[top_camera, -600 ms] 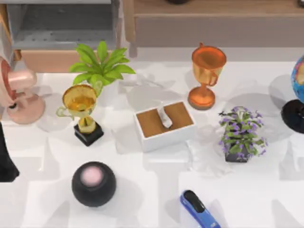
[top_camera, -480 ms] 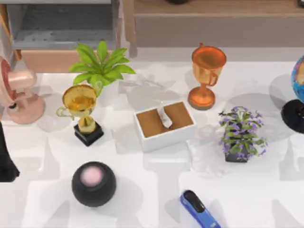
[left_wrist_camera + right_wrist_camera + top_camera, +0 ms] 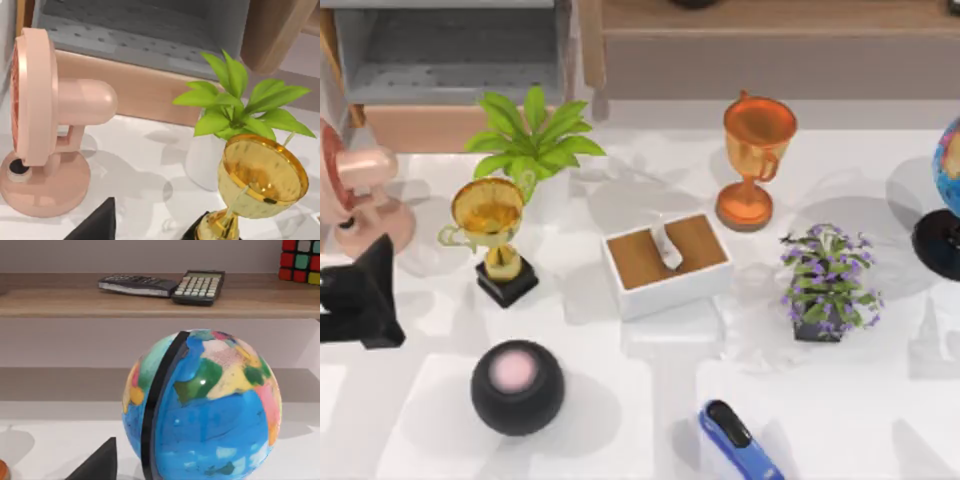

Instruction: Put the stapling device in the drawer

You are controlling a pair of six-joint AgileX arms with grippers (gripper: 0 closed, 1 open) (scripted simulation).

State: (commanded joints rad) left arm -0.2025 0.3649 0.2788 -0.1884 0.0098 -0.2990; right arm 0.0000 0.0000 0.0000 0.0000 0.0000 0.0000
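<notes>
The stapling device (image 3: 740, 441) is blue with a black top strip. It lies at the front edge of the table, right of centre, partly cut off by the picture's edge. The drawer (image 3: 450, 50) stands pulled out at the back left, with a grey inside and a peach front panel (image 3: 135, 90). My left gripper (image 3: 390, 290) hovers open at the table's left edge, in front of the pink fan and far from the stapler. One of its fingers (image 3: 97, 225) points toward the fan and the gold trophy. My right gripper (image 3: 97, 465) sits close to the globe.
A pink fan (image 3: 360, 205), a leafy plant (image 3: 532, 135) and a gold trophy (image 3: 492, 235) stand in front of the drawer. Also on the table are a black ball speaker (image 3: 517, 386), a tissue box (image 3: 667, 262), an orange trophy (image 3: 753, 160), a purple flower pot (image 3: 825, 283) and a globe (image 3: 200, 405).
My left gripper has moved up and in from the lower left edge toward the fan. Nothing on the table has shifted.
</notes>
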